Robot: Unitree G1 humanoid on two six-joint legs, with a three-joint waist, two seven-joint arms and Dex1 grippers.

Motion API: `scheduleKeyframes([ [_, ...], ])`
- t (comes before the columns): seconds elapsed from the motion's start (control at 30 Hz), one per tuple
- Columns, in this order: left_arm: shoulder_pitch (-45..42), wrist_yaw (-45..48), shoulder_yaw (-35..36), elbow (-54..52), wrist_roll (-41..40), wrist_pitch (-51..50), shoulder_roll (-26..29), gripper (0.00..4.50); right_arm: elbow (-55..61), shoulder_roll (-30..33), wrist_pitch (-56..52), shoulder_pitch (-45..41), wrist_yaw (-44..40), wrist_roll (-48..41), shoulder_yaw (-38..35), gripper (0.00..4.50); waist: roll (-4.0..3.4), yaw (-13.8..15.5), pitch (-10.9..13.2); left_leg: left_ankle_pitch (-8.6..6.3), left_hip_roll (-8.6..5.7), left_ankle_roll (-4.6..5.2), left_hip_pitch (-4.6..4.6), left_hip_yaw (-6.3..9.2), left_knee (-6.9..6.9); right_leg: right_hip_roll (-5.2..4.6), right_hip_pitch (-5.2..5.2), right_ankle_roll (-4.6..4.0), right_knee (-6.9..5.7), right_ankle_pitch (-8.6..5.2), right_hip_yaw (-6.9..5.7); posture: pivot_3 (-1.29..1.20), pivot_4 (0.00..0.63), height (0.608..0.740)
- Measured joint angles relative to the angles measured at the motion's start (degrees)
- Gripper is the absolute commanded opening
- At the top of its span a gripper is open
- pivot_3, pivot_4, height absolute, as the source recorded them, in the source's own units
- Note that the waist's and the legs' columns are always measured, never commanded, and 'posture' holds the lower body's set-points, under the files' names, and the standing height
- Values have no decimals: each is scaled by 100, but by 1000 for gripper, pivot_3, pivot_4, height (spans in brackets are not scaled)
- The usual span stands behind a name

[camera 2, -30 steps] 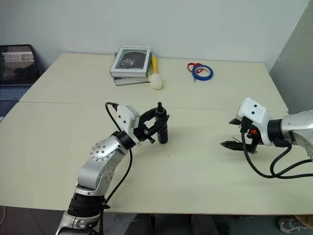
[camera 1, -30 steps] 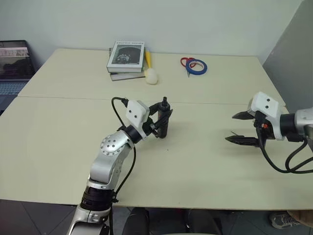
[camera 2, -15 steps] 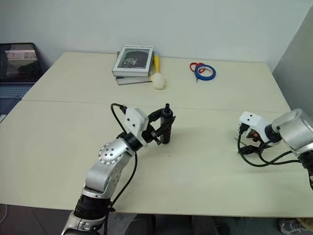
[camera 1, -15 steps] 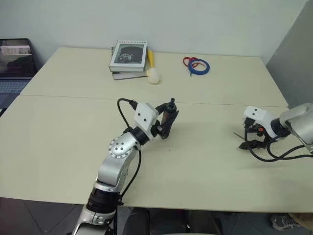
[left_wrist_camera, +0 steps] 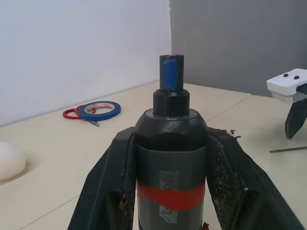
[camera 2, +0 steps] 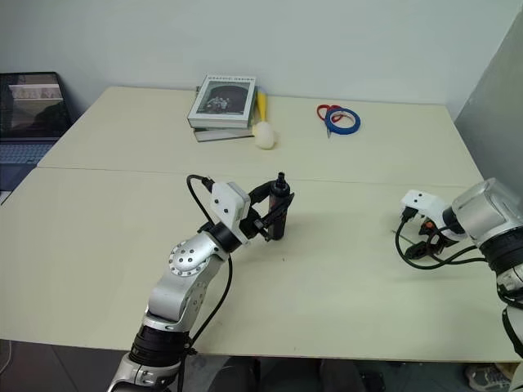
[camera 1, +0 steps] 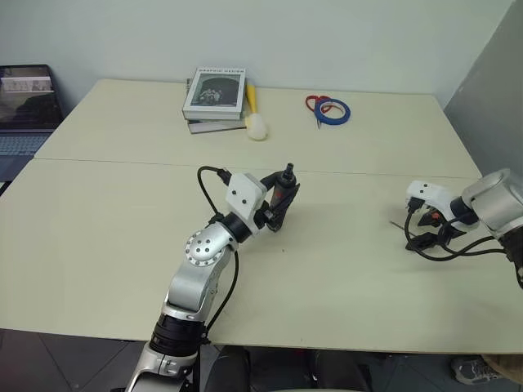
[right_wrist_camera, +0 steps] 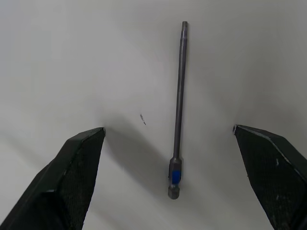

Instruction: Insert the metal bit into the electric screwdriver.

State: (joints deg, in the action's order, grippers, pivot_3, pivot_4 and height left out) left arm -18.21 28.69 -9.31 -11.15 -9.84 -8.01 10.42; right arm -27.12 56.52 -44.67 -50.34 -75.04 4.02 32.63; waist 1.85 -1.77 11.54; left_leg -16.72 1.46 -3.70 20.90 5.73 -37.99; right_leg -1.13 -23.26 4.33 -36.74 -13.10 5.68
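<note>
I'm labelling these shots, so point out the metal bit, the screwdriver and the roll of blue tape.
metal bit [right_wrist_camera: 179, 96], right wrist view, mid-shaft.
screwdriver [left_wrist_camera: 170, 163], left wrist view, grey body.
blue tape [camera 1: 332, 112], left eye view, ring's rim.

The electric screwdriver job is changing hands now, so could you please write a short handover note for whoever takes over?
Left gripper: shut on the electric screwdriver, held up off the table, tip upward.
Right gripper: open, pointing down over the metal bit, which lies flat on the table between its fingers, untouched.
Done: screwdriver picked up.
Left: close on the bit, lift it, carry it to the screwdriver's tip and insert it.
</note>
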Motion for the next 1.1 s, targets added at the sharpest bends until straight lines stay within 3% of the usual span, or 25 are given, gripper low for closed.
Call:
scheduleKeyframes([
  [0.4, 0, -4, 1, 18, 9, 16, 7, 1643, -731, -188, 516, -198, -215, 446, -40, 4500, 0, 3, -1, 1, -3, -1, -2, 3, -4, -2, 6, 3, -1, 2, 0, 0, 150, 740],
  [0.97, -112, 25, 5, 207, 14, 98, 44, 1643, 42, -158, 263, 405, -117, 622, -637, 729, 6, 5, -8, 2, -3, -4, -7, 9, -6, -1, 12, 5, -4, 4, -5, 0, 150, 740],
  [1.1, -119, 23, 5, 214, 17, 100, 49, 1643, 287, -122, 157, 506, -231, 643, -658, 24, 5, 4, -8, 3, -3, -4, -7, 9, -5, -1, 12, 6, -5, 4, -5, 0, 150, 740],
])
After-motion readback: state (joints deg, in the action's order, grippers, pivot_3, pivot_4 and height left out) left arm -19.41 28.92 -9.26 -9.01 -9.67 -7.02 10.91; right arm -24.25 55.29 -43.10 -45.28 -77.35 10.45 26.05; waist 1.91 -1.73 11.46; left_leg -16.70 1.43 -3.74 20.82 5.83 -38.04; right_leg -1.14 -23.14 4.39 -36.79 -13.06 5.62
